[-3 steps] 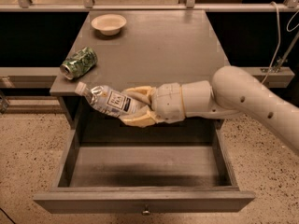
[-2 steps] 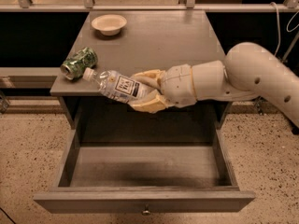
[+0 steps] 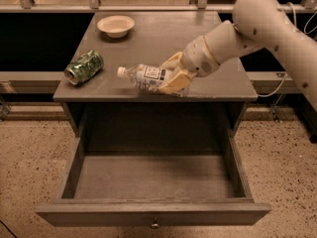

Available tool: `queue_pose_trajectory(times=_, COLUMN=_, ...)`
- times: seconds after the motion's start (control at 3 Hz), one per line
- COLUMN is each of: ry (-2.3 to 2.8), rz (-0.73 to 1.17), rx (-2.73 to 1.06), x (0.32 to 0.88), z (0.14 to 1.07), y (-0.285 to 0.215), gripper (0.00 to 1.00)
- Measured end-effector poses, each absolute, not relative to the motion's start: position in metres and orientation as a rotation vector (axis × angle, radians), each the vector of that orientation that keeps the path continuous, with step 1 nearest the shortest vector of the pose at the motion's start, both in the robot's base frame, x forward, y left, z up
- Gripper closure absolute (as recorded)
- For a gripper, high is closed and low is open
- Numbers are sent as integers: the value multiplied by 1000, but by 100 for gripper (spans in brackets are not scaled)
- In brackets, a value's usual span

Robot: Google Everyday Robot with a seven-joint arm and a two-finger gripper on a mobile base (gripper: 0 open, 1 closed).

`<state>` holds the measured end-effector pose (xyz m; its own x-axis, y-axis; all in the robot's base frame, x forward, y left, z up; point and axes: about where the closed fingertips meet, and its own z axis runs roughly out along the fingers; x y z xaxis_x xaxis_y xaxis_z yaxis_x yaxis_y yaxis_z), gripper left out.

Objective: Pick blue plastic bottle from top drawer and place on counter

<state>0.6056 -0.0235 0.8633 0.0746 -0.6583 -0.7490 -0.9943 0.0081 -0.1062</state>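
The blue plastic bottle (image 3: 146,77), clear with a white cap and white label, lies on its side over the front part of the counter (image 3: 163,38), cap pointing left. My gripper (image 3: 173,78) is shut on the bottle's base end; its cream fingers (image 3: 174,84) wrap it from the right. I cannot tell whether the bottle rests on the counter or hovers just above it. The top drawer (image 3: 153,214) is pulled fully open below, its inside bare, with a small round knob (image 3: 155,225) on the front panel.
A green can (image 3: 83,67) lies on the counter's left side, close to the bottle's cap. A cream bowl (image 3: 116,25) sits at the back left. My arm (image 3: 257,24) reaches in from the upper right. Speckled floor surrounds the cabinet.
My gripper has carried the bottle up from above the drawer and back over the counter's front part. The bottle has levelled to lie nearly flat.
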Motion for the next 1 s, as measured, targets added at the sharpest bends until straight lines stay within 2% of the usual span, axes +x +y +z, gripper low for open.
queue_pose_trajectory(times=0.33, ry=1793, rz=721, rx=-1712, x=649, z=851, y=-27, gripper=97)
queue_pose_trajectory(times=1.0, ry=1769, rz=712, rx=-1710, x=649, z=856, y=-25, gripper=52)
